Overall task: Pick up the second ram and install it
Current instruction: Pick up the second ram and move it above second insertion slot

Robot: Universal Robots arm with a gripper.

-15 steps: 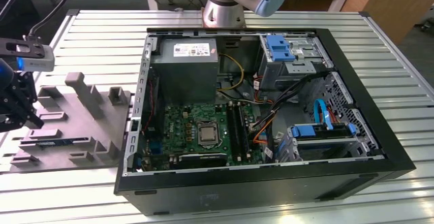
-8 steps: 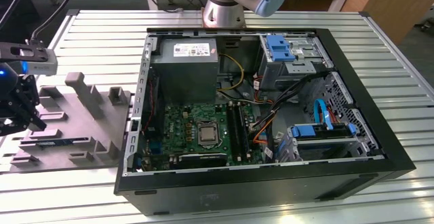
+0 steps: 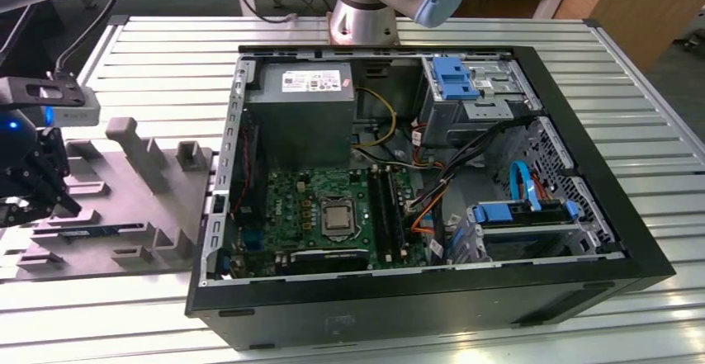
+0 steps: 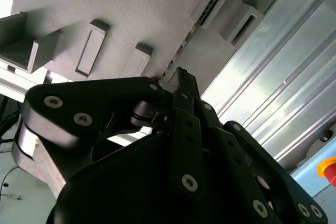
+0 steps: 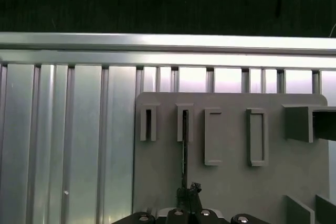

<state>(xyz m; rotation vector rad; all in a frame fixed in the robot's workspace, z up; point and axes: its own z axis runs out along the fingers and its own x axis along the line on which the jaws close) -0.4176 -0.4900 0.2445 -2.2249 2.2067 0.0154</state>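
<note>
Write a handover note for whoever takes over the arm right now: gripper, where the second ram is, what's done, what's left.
Gripper: low over the gray holder tray, over the middle of the second ram. It holds nothing.
Second ram: on edge in a tray holder, not lifted. The tray lies beside the open computer case, on the exterior view's left.
Done: the gripper is lined up at the ram.
Left: the ram is not yet out of the tray and not yet in the long black motherboard slots.
</note>
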